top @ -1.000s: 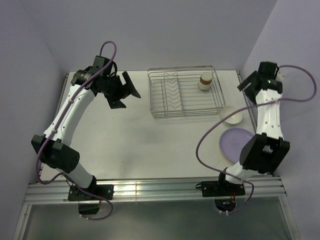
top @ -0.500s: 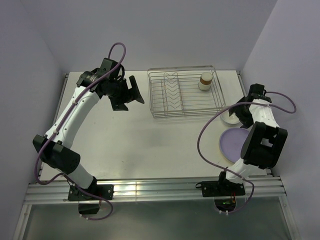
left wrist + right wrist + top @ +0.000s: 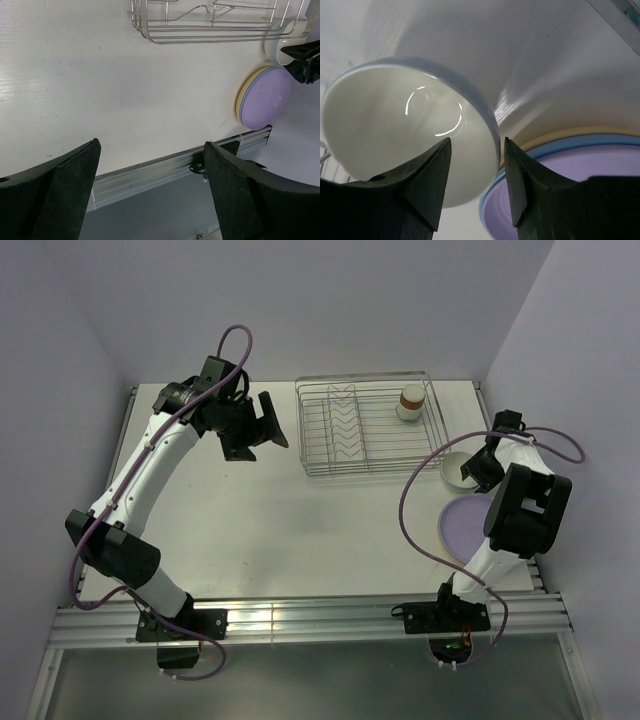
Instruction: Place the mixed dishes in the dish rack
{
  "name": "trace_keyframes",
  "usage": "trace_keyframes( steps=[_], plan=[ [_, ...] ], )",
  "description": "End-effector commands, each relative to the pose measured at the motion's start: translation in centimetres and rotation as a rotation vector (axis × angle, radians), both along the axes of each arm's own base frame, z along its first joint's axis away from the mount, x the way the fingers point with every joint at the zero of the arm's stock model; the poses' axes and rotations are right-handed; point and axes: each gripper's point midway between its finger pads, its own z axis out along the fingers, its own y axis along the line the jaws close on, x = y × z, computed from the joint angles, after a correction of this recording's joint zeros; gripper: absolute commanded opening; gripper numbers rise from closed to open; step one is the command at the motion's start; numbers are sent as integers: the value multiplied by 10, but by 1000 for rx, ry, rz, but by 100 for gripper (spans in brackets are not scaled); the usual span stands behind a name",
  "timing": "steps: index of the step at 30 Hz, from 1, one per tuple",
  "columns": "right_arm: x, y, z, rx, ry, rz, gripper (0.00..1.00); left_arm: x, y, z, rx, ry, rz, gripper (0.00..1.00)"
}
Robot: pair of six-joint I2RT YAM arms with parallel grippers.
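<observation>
The silver wire dish rack (image 3: 368,428) stands at the back of the table, with the brown-rimmed white cup (image 3: 411,400) upright in its right end. The white bowl (image 3: 458,468) sits just right of the rack. The lavender plate (image 3: 465,525) lies on top of the blue and orange-yellow plates, near the bowl. My right gripper (image 3: 478,472) is open at the bowl. In the right wrist view its fingers (image 3: 476,150) straddle the rim of the bowl (image 3: 395,125), one inside and one outside, above the lavender plate (image 3: 570,175). My left gripper (image 3: 258,430) is open and empty, held above the table left of the rack.
The left wrist view shows the rack's near edge (image 3: 215,22), the plate stack (image 3: 265,96), the bowl (image 3: 280,47) and the table's front rail (image 3: 165,167). The side wall stands close behind the right arm.
My right arm has dropped from high by the wall down to the bowl, the open fingers now over its rim. My left gripper shifted slightly right, then stayed still.
</observation>
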Motion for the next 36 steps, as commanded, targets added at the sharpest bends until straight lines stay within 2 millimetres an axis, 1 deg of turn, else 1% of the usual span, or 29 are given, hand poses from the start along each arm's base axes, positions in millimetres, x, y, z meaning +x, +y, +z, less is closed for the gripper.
trace_keyframes(
  steps=[1, 5, 6, 8, 9, 11, 12, 15, 16, 17, 18, 19, 20, 22, 23, 25, 26, 27, 29, 30, 32, 33, 35, 36],
  plan=[
    [17, -17, 9, -54, -43, -30, 54, -1, 0, 17, -13, -57, -17, 91],
    [17, -20, 1, -61, -20, -44, 51, 1, -2, 17, -21, -50, -14, 90],
    [17, -20, 1, -62, -18, -43, 42, 1, -2, 16, -23, -45, -14, 90],
    [17, -22, 1, -67, -12, -55, 31, 1, -3, 17, -25, -46, -12, 90],
    [16, -22, 3, -70, -13, -59, 16, 2, -3, 18, -28, -48, -12, 90],
    [11, -28, 12, -113, -8, -86, 0, 2, -4, 21, -35, -49, -12, 90],
    [7, -30, 16, -127, 4, -101, 0, 2, -6, 24, -42, -52, -16, 90],
    [-5, -43, 35, -223, 19, -154, 0, 3, -9, 29, -49, -52, -22, 90],
    [-9, -45, 46, -246, 16, -166, 0, 1, -9, 29, -46, -44, -25, 90],
    [-11, -47, 52, -263, 10, -178, 0, 2, -9, 35, -49, -54, -26, 90],
    [-16, -52, 60, -293, 12, -201, 0, 3, -12, 34, -51, -48, -32, 90],
    [-17, -53, 74, -313, -14, -209, 0, 1, -15, 36, -60, -41, -43, 90],
    [-18, -54, 82, -332, -24, -216, 0, 3, -17, 42, -71, -52, -48, 90],
    [-22, -59, 113, -397, -68, -239, 0, 3, -24, 42, -82, -37, -68, 89],
    [-20, -55, 125, -411, -90, -225, 0, 4, -27, 47, -94, -46, -76, 89],
    [-20, -51, 163, -451, -163, -221, 0, 4, -31, 50, -113, -44, -86, 89],
    [-15, -40, 174, -455, -194, -187, 0, 5, -34, 53, -126, -48, -94, 89],
    [-14, -32, 196, -461, -227, -167, 0, 6, -35, 55, -133, -50, -99, 88],
    [-8, -16, 218, -479, -259, -111, 0, 6, -41, 59, -157, -47, -113, 88],
    [0, 8, 234, -475, -286, -39, 0, 6, -43, 59, -167, -44, -115, 88],
    [9, 38, 250, -461, -330, 59, 0, 6, -48, 62, -195, -45, -133, 88],
    [16, 74, 259, -448, -365, 170, 0, 5, -49, 62, -204, -44, -137, 88],
    [19, 108, 263, -415, -374, 262, 0, 2, -52, 61, -224, -34, -143, 87],
    [20, 123, 261, -400, -349, 303, 0, 3, -53, 63, -236, -47, -144, 87]
  ],
)
